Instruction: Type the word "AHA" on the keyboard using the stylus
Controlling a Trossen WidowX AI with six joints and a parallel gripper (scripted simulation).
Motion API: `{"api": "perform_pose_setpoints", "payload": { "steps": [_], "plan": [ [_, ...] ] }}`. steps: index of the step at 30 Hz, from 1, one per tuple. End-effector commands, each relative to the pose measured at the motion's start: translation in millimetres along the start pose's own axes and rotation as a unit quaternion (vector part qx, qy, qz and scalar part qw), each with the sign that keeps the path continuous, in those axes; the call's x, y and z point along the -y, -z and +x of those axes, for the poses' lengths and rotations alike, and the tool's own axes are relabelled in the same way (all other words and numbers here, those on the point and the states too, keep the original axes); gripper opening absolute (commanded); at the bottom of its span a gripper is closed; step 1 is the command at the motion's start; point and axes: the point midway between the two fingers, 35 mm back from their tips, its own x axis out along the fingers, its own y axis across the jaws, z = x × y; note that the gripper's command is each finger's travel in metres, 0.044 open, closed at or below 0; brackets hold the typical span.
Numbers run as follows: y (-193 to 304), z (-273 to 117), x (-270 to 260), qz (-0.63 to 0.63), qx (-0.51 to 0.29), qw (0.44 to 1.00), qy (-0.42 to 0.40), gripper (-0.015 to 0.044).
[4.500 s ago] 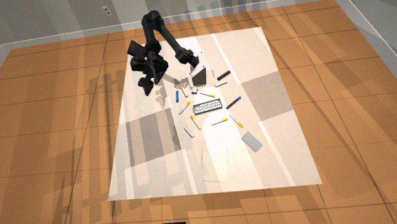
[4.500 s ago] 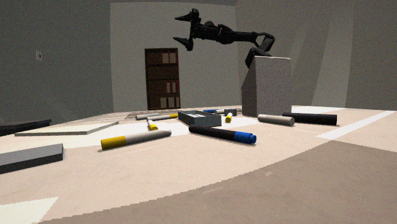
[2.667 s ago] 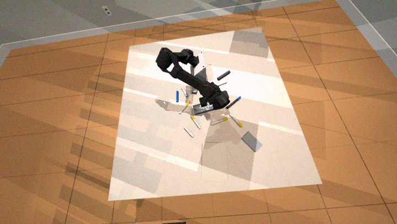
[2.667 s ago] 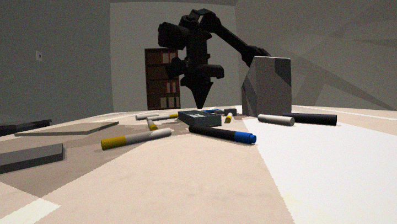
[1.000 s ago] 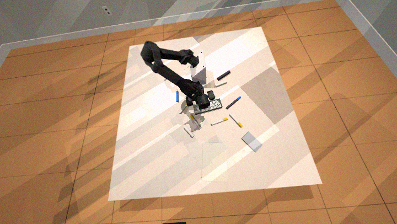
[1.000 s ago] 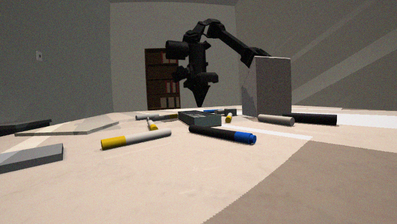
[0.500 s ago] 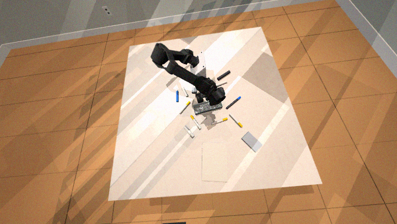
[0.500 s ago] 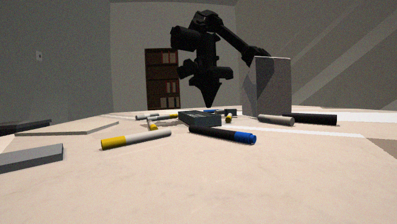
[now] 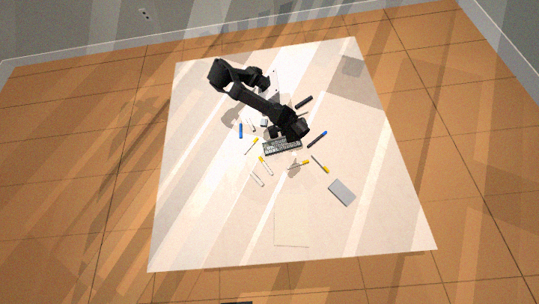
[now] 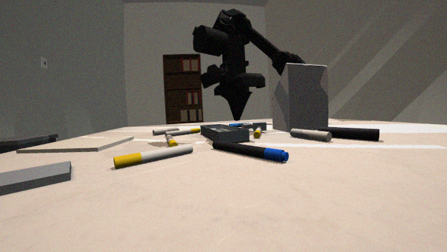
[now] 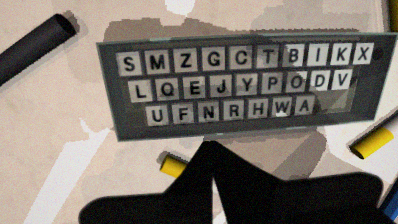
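The pincer (image 9: 293, 138) (image 10: 236, 116) (image 11: 209, 147) is closed, with nothing held between its tips, which are pointed down above the desk (image 9: 226, 245) (image 10: 281, 203) (image 11: 30, 150), beside the keyboard's long edge in the wrist view. The arm (image 9: 260, 103) (image 10: 262, 42) is bent over the desk's far half, toward the far left corner in the top view. A pale sheet (image 9: 290, 226) (image 10: 78, 145) is laid near the near edge. The keyboard (image 9: 281, 149) (image 10: 233, 134) (image 11: 110, 90) is placed between the left and right edges. A grey slab (image 9: 341, 192) (image 10: 37, 176) is set toward the right edge. Pens are scattered around the keyboard, among them a blue-ended black one; which is the stylus cannot be told.
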Motion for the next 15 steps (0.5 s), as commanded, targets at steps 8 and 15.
{"api": "perform_pose_setpoints", "payload": {
  "steps": [8,15],
  "plan": [
    [-1.8,-57.7,-1.7,0.003,0.004,1.0,-0.005,0.0],
    [-4.0,-51.4,-2.0,0.002,0.009,1.0,-0.003,0.0026]
  ]
}}
